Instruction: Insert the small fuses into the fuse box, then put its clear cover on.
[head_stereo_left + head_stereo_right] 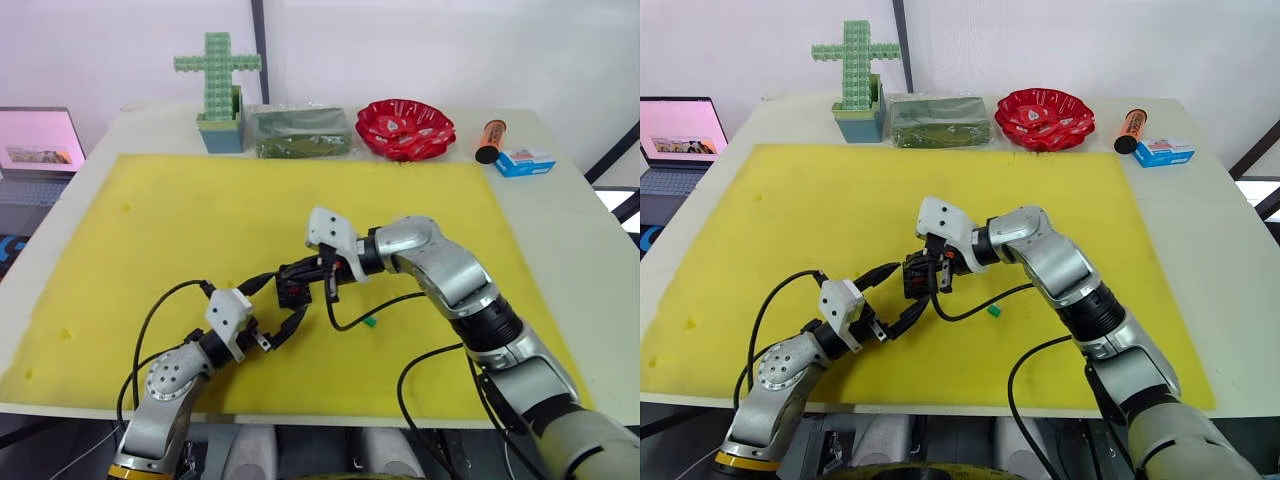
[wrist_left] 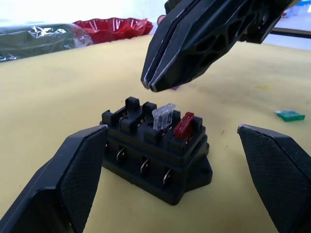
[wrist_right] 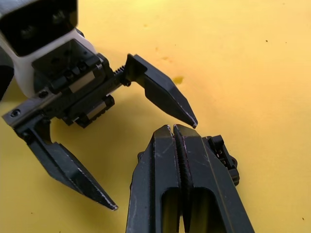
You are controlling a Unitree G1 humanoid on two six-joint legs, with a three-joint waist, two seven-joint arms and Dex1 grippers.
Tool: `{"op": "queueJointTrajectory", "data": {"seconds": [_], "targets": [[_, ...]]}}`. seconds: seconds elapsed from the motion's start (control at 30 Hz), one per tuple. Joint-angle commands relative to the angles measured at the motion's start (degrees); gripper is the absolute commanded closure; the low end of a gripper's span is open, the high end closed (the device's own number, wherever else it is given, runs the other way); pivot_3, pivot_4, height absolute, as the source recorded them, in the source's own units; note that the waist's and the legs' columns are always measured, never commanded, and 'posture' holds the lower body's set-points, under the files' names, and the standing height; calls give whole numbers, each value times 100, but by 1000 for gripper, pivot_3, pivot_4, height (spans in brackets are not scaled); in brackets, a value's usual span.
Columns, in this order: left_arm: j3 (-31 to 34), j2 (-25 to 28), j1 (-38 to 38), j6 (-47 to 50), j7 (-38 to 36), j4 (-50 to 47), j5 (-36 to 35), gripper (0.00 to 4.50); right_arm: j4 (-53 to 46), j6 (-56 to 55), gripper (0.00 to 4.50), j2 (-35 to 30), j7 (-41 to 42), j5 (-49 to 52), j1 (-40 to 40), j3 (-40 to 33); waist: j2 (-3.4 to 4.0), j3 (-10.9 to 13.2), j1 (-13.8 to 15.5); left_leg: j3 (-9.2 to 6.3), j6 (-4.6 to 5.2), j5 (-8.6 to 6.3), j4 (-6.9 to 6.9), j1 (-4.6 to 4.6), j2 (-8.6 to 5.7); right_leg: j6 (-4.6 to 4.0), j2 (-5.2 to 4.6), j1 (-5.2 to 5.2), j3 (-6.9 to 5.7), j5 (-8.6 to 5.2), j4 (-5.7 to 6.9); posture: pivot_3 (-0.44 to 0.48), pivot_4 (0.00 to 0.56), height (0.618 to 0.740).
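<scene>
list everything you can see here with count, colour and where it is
fuse box: 1, black, mid yellow mat, between the left gripper's open fingers
fuses in box: 2, one whitish-grey, one red, side by side in slots
green fuse: 1, loose on mat, right of box
yellow mat: 1, covers the table
green block cross: 1, in teal holder, back of table
clear bag: 1, green contents, beside the holder
red dish: 1, back of table
orange cylinder: 1, black ends, back right
blue-and-white carton: 1, back right
laptop: 1, far left
left gripper: open, flanking box
right gripper: shut, above box
</scene>
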Motion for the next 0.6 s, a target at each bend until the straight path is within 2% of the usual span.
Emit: {"op": "queueJointTrajectory", "data": {"seconds": [0.03,0.6], "targets": [[9,9,-55,31,34,-242,-79,0,-31,-57,4471,-38,-21,17,-19,-9,0,0,-2,-1,0,0,0,0,0,0,1,0,0,0,0,0,150,740],[35,37,43,-38,32,-182,-46,0,296,-147,4471,-74,-42,-48,3,155,0,0,-3,0,0,0,0,0,1,0,2,0,0,0,0,0,150,740]]}}
